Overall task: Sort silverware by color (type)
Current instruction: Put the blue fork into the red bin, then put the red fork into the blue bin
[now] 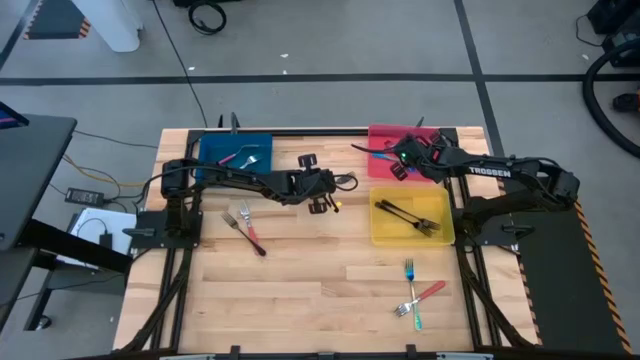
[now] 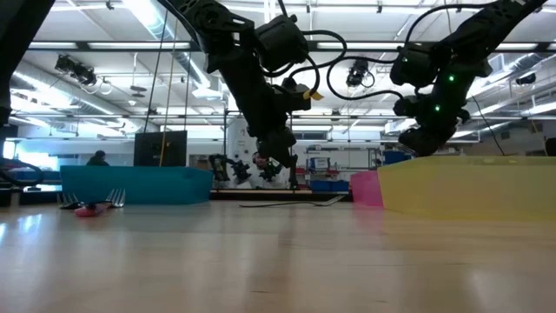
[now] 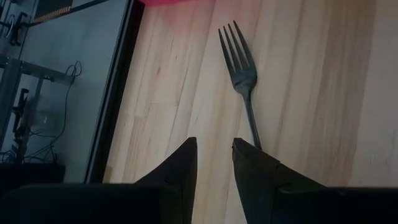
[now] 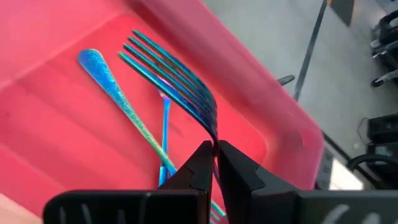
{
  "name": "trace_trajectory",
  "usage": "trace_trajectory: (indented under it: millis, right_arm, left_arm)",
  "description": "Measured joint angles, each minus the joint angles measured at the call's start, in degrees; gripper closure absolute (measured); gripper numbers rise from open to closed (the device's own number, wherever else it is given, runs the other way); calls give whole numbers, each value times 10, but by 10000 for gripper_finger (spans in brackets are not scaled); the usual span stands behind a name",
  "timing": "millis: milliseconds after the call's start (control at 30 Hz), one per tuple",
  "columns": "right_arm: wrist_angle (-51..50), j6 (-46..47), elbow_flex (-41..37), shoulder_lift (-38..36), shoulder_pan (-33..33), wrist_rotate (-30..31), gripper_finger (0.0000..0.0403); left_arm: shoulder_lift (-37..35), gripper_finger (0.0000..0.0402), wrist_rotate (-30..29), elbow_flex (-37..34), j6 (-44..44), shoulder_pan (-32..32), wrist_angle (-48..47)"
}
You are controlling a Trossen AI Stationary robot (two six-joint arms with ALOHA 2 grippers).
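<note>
Iridescent blue-teal fork (image 4: 177, 84) over the red tray (image 4: 56, 149); dark grey fork (image 3: 241, 71) on pale wood worktop (image 3: 311, 93).

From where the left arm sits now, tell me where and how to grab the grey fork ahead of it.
Grip the dark grey fork at its slim handle, coming straight down with the left gripper. It lies flat on the bare wooden table, handle end nearest the open fingers, tines pointing away toward the red tray.
</note>
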Motion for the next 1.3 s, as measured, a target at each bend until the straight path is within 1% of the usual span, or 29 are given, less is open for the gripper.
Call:
trace_trajectory:
  millis: [133,300,433,533,700,833,1033,1167,1233,1300]
  right_arm:
    - [9,7,-1,0,-7,-28,371]
    - [20,-6,-1,0,-8,-30,364]
    - [21,-54,-1,0,-8,-31,346]
    - [21,-70,-1,0,-8,-43,324]
    - [24,-35,-1,0,-8,-45,291]
    - [25,-8,3,0,-7,-46,281]
    - [18,-32,37,0,-6,-46,280]
    - [-27,-18,83,0,4,-50,280]
    - [-79,15,112,0,10,-80,280]
    - [-142,46,141,0,16,-147,281]
  left_arm:
    - [0,296,0,0,2,0,0]
    - [0,296,0,0,9,0,2]
    - [0,296,0,0,9,0,7]
    - [0,296,0,0,9,0,21]
    - [0,296,0,0,9,0,37]
    - [0,296,0,0,9,0,37]
    - [0,296,0,0,9,0,37]
    - [0,296,0,0,10,0,37]
    - [0,296,0,0,10,0,37]
    - [0,296,0,0,10,0,36]
